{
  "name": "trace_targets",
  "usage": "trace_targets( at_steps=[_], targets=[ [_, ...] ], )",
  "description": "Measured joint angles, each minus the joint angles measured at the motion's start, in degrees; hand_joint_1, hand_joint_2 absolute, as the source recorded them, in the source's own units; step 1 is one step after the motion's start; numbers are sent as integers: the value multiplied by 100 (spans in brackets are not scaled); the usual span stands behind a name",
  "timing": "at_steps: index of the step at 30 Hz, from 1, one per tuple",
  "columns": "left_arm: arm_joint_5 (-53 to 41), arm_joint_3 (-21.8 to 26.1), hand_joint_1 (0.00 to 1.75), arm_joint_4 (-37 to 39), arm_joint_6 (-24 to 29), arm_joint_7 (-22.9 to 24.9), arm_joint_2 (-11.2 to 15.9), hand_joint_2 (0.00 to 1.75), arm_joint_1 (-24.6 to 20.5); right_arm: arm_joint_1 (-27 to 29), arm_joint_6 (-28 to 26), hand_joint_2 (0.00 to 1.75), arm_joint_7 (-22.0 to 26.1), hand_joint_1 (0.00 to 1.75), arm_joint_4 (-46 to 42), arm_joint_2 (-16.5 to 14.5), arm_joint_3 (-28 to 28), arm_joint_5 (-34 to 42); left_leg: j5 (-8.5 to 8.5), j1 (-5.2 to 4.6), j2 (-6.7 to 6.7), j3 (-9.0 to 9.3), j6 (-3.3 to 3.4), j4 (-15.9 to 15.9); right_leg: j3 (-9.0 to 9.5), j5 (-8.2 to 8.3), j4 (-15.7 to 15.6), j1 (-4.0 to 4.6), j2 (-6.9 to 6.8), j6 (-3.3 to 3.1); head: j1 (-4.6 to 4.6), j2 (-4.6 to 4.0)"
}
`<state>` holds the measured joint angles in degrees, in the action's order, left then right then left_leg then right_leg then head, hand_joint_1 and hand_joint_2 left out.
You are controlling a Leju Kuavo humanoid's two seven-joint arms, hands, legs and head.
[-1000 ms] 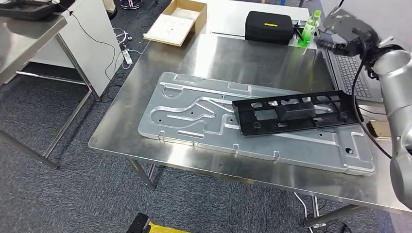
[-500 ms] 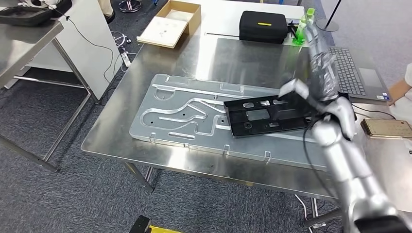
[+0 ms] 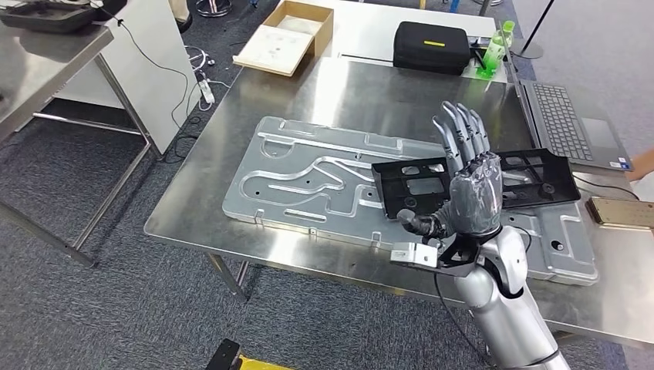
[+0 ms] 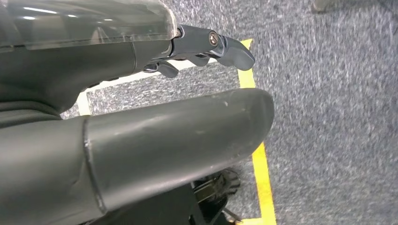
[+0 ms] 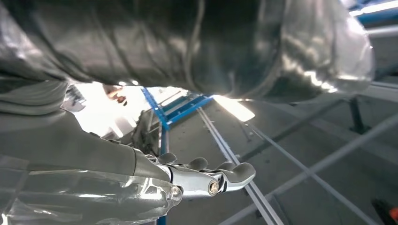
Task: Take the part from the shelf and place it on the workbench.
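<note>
The black plastic part point(image 3: 518, 185) lies flat on a large stamped silver plate point(image 3: 308, 173) on the steel workbench point(image 3: 370, 96). My right hand point(image 3: 466, 185) is raised over the bench's near edge in front of the part, palm side away, fingers straight and spread, holding nothing. It hides the part's middle. In the right wrist view, the right hand point(image 5: 202, 178) shows its extended fingers against ceiling beams. My left hand point(image 4: 164, 126) hangs over grey carpet with its fingers point(image 4: 220, 44) loosely out and nothing in them.
On the bench's far side stand a black case point(image 3: 432, 46), a green bottle point(image 3: 493, 50) and an open cardboard box point(image 3: 285, 35). A laptop point(image 3: 567, 123) and a gold flat item point(image 3: 621, 212) lie at the right. A person's hand point(image 3: 644, 163) shows at the right edge.
My right arm has swung from the far right end of the bench to the near edge, the hand now upright in front of the part. The view shifted slightly; the part stays put.
</note>
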<state>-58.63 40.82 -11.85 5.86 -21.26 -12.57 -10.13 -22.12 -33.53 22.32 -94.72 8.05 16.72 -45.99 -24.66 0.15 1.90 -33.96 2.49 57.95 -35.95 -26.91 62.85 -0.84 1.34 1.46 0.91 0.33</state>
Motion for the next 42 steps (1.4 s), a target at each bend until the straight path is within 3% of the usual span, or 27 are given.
trace_targets(
  at_steps=[2, 6, 8, 10, 11, 12, 13, 15, 17, 20, 22, 24, 26, 27, 28, 29, 30, 32, 34, 36, 37, 39, 40, 42],
  targets=[
    [-2, 1, 0, 0, 3, 2, -8, 0, -14, 55, -25, 0, -1, 0, -94, -38, 23, -18, -7, -7, 59, -25, -55, 24, 201, 87, -398, 18, 70, -47, -1, 0],
    [-7, 1, 0, 0, 11, 7, -3, 0, -10, 124, -42, 0, 0, 0, -205, -107, 47, -32, -71, -21, 90, -81, -178, 107, 226, 121, -471, -12, -60, -165, -11, 0],
    [-10, 1, 0, 0, 15, 11, 1, 0, -14, 149, -66, 0, 2, 0, -245, -148, 68, -51, -381, -9, -21, -301, -231, 614, 242, 138, -503, -28, -155, -224, -27, 0],
    [-11, 1, 0, 0, 14, 21, 1, 0, -12, 206, -115, 0, 6, 0, -260, -179, 99, -92, -731, 18, -99, -653, -278, 1377, 241, 128, -501, -16, -252, -251, -35, 0],
    [-12, 1, 0, 0, 13, 26, 1, 0, -6, 238, -136, 0, 8, 0, -261, -193, 119, -117, -789, 30, -116, -759, -294, 1606, 241, 123, -497, -11, -300, -254, -36, 0],
    [-13, 1, 0, 0, 11, 30, 3, 0, 0, 266, -152, 0, 10, 0, -267, -207, 139, -140, -743, 38, -133, -766, -303, 1630, 242, 116, -491, -10, -347, -252, -36, 0],
    [-13, 1, 0, 0, 10, 32, 5, 0, 1, 285, -162, 0, 11, 0, -279, -221, 160, -161, -591, 44, -165, -651, -304, 1408, 246, 106, -481, -10, -392, -244, -36, 0],
    [-14, 2, 0, 0, 5, 32, 10, 0, -12, 303, -176, 0, 13, 0, -312, -246, 185, -187, -241, 34, -329, -238, -272, 610, 262, 71, -452, -2, -483, -211, -36, 0],
    [-14, 2, 0, 0, 2, 32, 11, 0, -31, 308, -185, 0, 12, 0, -333, -262, 205, -209, -97, 4, -449, 12, -209, 104, 274, 39, -427, 21, -557, -159, -34, 0],
    [-14, 3, 0, 0, -1, 32, 13, 0, -31, 317, -193, 0, 11, 0, -341, -287, 257, -235, -77, -8, -348, 13, -113, 39, 296, 36, -445, 39, -649, -65, -33, 0],
    [-14, 3, 0, 0, -1, 30, 11, 0, -34, 319, -202, 0, 11, 0, -349, -303, 283, -245, -34, 18, -260, 21, -40, -8, 259, -80, -329, 16, -506, -2, -32, 0],
    [-15, 3, 0, 0, -5, 28, 8, 0, -47, 329, -215, 0, 11, 0, -354, -308, 299, -258, -7, 32, -174, 22, 9, -34, 23, -416, 209, -5, -259, 32, -30, 0],
    [-17, 3, 0, 0, -11, 29, 7, 0, -51, 362, -222, 0, 11, 0, -354, -310, 318, -268, -3, 22, -69, 12, 30, -27, -340, -729, 955, -4, -170, 39, -30, 0],
    [-18, 3, 0, 0, -13, 29, 7, 0, -47, 380, -223, 0, 10, 0, -353, -310, 326, -269, -4, 16, -8, 10, 34, -20, -448, -751, 1156, -4, -162, 37, -31, 0],
    [-19, 3, 0, 0, -14, 30, 7, 0, -42, 390, -223, 0, 9, 0, -353, -310, 334, -269, -7, 13, 59, 8, 34, -8, -459, -662, 1148, -3, -155, 28, -31, 0],
    [-19, 3, 0, 0, -14, 31, 7, 0, -40, 394, -223, 0, 8, 0, -353, -310, 340, -269, -11, 12, 128, 9, 30, 6, -361, -479, 920, -4, -141, 12, -31, 0],
    [-19, 3, 0, 0, -14, 31, 6, 0, -41, 391, -224, 0, 6, 0, -353, -310, 345, -269, -17, 12, 197, 9, 23, 22, -189, -249, 540, -4, -79, -10, -31, 0],
    [-17, 3, 0, 0, -16, 32, 0, 0, -48, 378, -225, 0, 0, 0, -357, -310, 354, -270, -26, 11, 319, -14, -9, 53, 119, 20, -143, -16, 174, -58, -31, 0],
    [-14, 4, 0, 0, -18, 35, -6, 0, -53, 365, -226, 0, -11, 0, -368, -310, 361, -280, -15, 26, 422, -61, -71, 61, 205, 37, -371, -10, 310, -84, -31, 0],
    [-9, 8, 0, 0, -20, 52, -5, 0, -43, 352, -227, 0, -30, 0, -382, -309, 365, -298, -3, 41, 490, -89, -146, 51, 222, 56, -417, -10, 207, -119, -31, 0],
    [-3, 11, 0, 0, -21, 66, -2, 0, -34, 347, -228, 0, -39, 0, -388, -310, 367, -308, -28, 30, 412, -102, -179, 79, 248, 67, -450, -23, 148, -150, -36, 0],
    [19, 20, 0, 0, -20, 102, 5, 0, -32, 346, -236, 0, -52, 0, -398, -311, 370, -321, -237, 14, 112, -257, -230, 417, 297, 83, -512, -48, 3, -213, -53, 0],
    [31, 23, 0, 0, -15, 125, 5, 0, -35, 355, -241, 0, -57, 0, -402, -311, 371, -325, -407, 18, -30, -414, -254, 740, 309, 77, -518, -37, -72, -233, -61, 0],
    [48, 30, 0, 0, 7, 189, 7, 0, -35, 395, -251, 0, -66, 0, -403, -309, 372, -326, -693, 48, -122, -764, -297, 1438, 311, 62, -513, -23, -230, -253, -63, 0]
  ],
)
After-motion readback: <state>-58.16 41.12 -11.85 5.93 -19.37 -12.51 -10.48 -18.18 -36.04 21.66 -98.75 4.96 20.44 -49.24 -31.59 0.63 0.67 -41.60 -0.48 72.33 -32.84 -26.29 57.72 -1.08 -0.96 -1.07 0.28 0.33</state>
